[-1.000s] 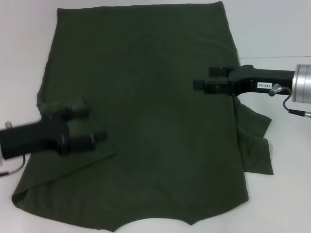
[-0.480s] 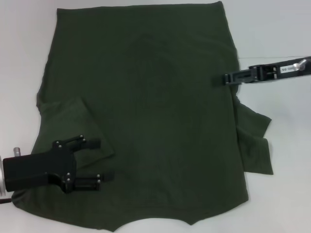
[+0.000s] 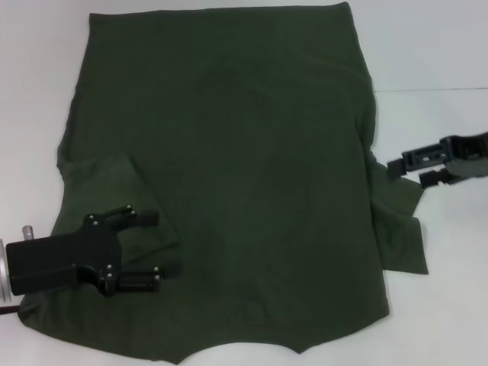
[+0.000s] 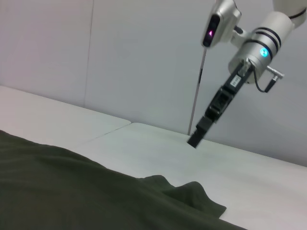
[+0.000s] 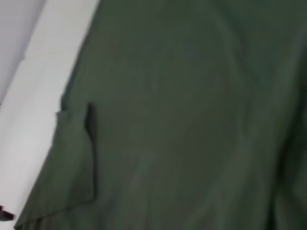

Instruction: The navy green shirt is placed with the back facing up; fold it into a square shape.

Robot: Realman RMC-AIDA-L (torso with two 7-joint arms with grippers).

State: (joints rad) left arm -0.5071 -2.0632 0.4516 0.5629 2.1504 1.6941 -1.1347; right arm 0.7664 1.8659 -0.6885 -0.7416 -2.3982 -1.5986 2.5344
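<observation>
Navy green shirt (image 3: 229, 175) lies flat back-up on the worktop (image 3: 435, 46), left sleeve already folded in. My left gripper (image 3: 156, 248) hovers spread over that fold, holding nothing. My right gripper (image 3: 408, 169), spread, sits beside the loose right sleeve (image 3: 396, 221); grabbing there risks pinching only the bunched edge, skewing the fold.

The navy green shirt (image 3: 229, 175) lies spread flat on the table (image 3: 435, 46), filling the middle of the head view from the upper edge down to the lower edge. Its left sleeve (image 3: 114, 206) is folded inward onto the body at the left of the frame; its right sleeve (image 3: 400, 221) sticks out onto the bare table at the right. The left gripper (image 3: 156, 244) sits over the shirt's lower left part, over the folded sleeve's lower edge. The right gripper (image 3: 408, 171) hangs at the right edge, beside the outstretched sleeve's upper corner, off the shirt's body
</observation>
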